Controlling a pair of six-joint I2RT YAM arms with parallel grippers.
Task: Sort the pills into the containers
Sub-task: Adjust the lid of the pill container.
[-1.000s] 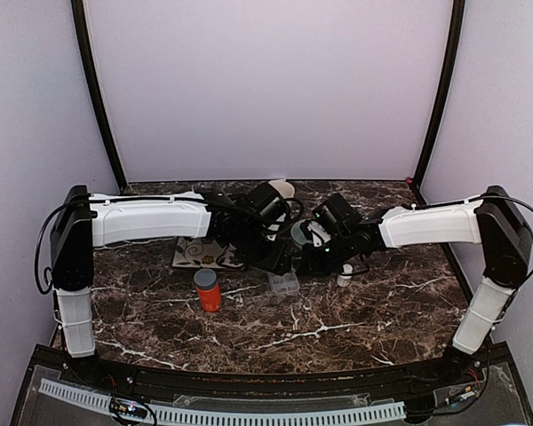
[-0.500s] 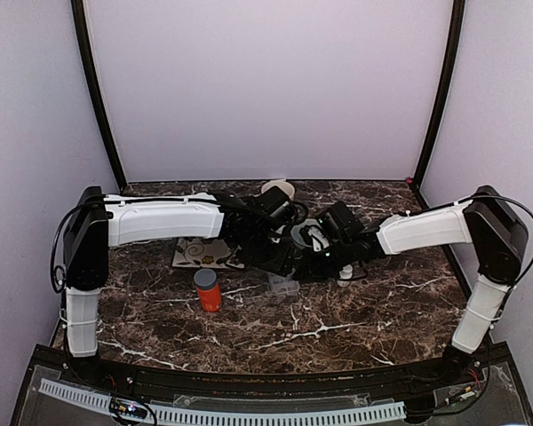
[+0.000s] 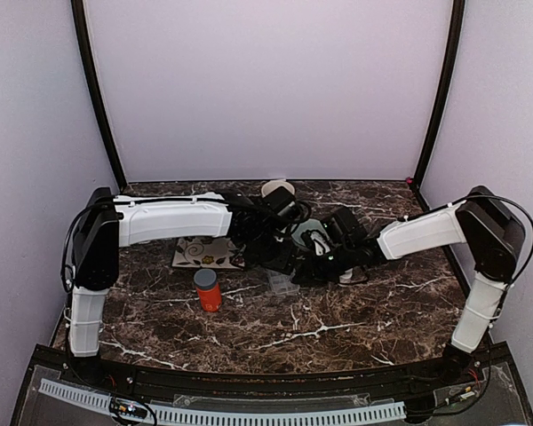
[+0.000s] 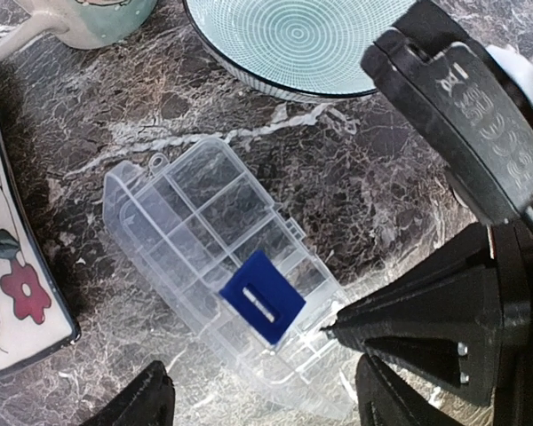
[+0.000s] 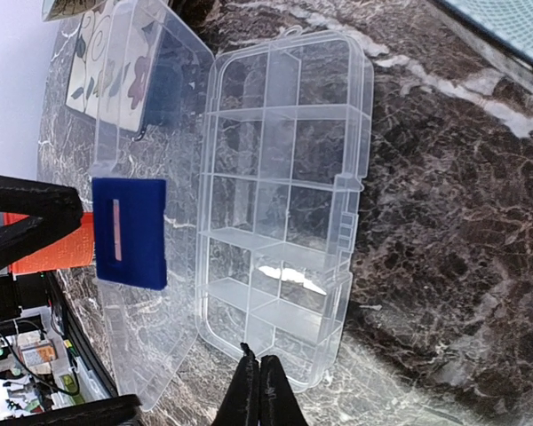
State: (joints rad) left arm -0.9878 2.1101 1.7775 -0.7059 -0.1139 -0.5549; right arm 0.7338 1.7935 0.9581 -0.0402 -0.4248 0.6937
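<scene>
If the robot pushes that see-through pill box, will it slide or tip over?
Probably slides: the pill box lies flat and low on the polished marble table. Thin clear plastic, so likely light. Its open lid may flap.

The clear pill box (image 5: 289, 204) lies flat and wide open.

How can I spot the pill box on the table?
Find the dark marble table, then the orange bottle standing near its middle. Just right of the bottle, seen from above, the pill box lies flat with its lid open. It is the only see-through thing, split into little squares, with a blue sticker on its lid.
</scene>
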